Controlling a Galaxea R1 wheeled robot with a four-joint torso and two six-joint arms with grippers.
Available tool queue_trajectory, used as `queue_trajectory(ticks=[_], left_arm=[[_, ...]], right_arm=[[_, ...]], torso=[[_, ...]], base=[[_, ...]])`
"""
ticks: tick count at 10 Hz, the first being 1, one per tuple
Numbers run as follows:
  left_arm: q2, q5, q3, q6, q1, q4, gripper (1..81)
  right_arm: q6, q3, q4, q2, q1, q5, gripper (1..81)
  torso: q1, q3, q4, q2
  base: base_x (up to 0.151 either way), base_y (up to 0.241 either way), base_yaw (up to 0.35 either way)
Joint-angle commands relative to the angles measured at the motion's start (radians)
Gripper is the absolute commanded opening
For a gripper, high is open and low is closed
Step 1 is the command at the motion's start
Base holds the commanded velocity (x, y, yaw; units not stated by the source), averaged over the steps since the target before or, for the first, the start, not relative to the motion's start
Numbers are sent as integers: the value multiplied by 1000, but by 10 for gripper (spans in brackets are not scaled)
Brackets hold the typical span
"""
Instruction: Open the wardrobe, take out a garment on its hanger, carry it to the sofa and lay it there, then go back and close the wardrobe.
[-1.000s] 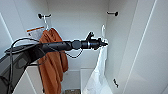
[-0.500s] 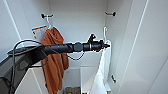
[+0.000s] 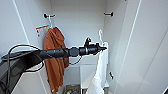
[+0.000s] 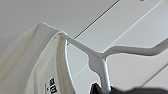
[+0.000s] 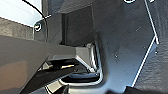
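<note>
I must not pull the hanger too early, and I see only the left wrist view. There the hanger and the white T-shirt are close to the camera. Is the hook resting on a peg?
Observer: No. In the head view the hanger has its hook below the black peg, apart from it, with the left gripper at its neck.
Operator: Is other clothing close to it?
Observer: An orange hoodie hangs by the wardrobe left wall, apart from the T-shirt.
</note>
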Motion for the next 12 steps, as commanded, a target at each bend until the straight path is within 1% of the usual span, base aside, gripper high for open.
queue_trajectory(ticks=[1,5,12], left_arm=[[-27,-56,41,14,-162,45,10],[-71,-72,101,15,-145,60,10],[-114,-72,146,15,-107,82,10]], right_arm=[[-8,12,-3,12,29,-58,811],[-8,12,-5,12,26,-58,811],[-8,12,-5,12,29,-58,811]], torso=[[0,0,0,0],[0,0,0,0],[-2,0,0,0]], base=[[-111,0,0],[-116,0,0],[-122,0,0]])
